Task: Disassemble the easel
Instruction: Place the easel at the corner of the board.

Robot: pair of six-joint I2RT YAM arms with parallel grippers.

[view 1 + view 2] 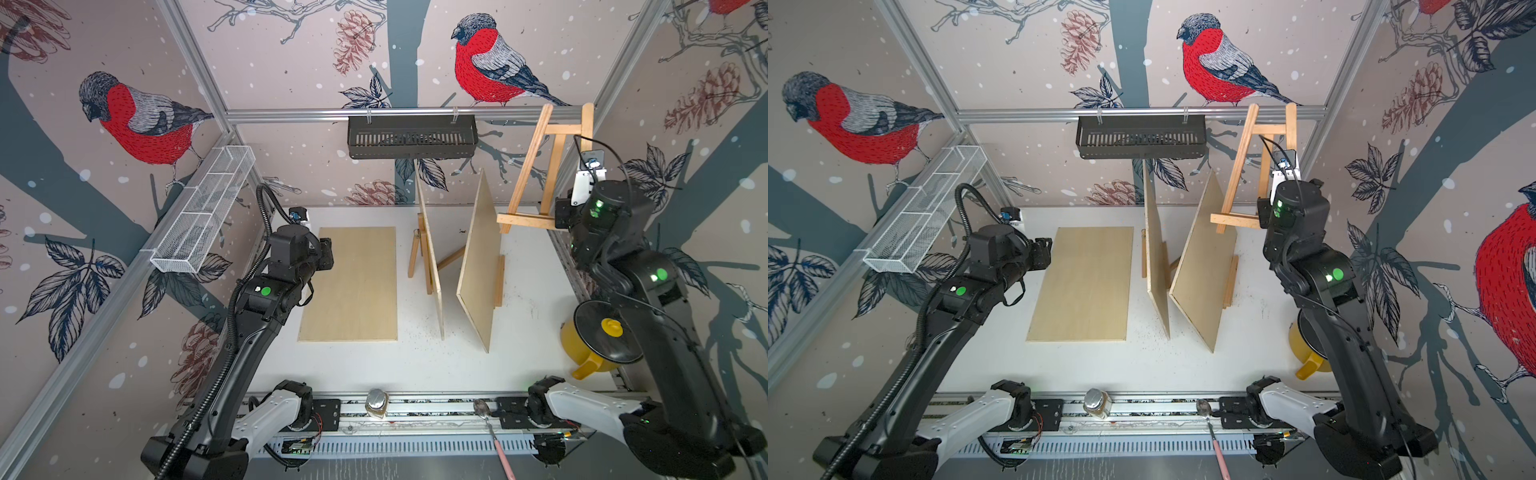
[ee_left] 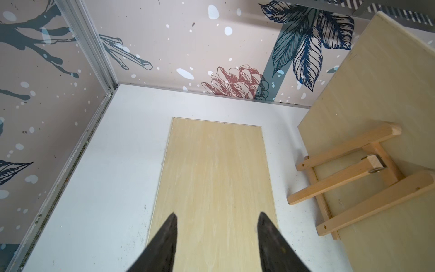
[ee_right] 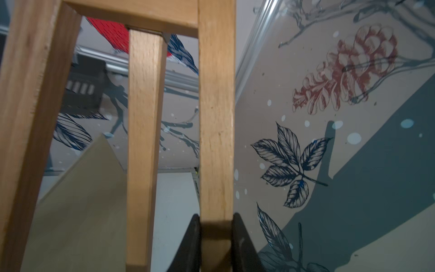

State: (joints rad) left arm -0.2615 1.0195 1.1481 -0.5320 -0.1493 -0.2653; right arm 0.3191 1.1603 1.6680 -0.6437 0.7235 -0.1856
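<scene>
Step in hand: I judge one set already parted. Its plywood board [image 1: 351, 282] lies flat, and its easel [image 1: 525, 170] is up in the air, waiting to be put down.
Task's thing: the lifted easel hangs at the far right, above the table [image 1: 415, 365] and close to the right wall.
Right gripper [image 3: 216, 226]: clenched on one upright leg of that easel.
Left gripper [image 2: 216, 226]: released, jaws apart and empty, over the flat board.
Next move: I would lower the easel onto bare table at the right, keep it clear of the nearer standing board [image 1: 478, 266], then let go.
Easels, counted: three. One is lifted; two stand on the table [image 1: 413, 253] [image 1: 500, 282], each propping a board.
Boards, counted: three. One lies flat at left-centre and two stand upright at centre, the other being [image 1: 432, 270].
Left to do, by my reading: two sets.
Bystanders: one black basket [image 1: 411, 137], one wire basket [image 1: 208, 208], one yellow pot [image 1: 582, 345], one jar [image 1: 376, 401], one spoon [image 1: 482, 407].
</scene>
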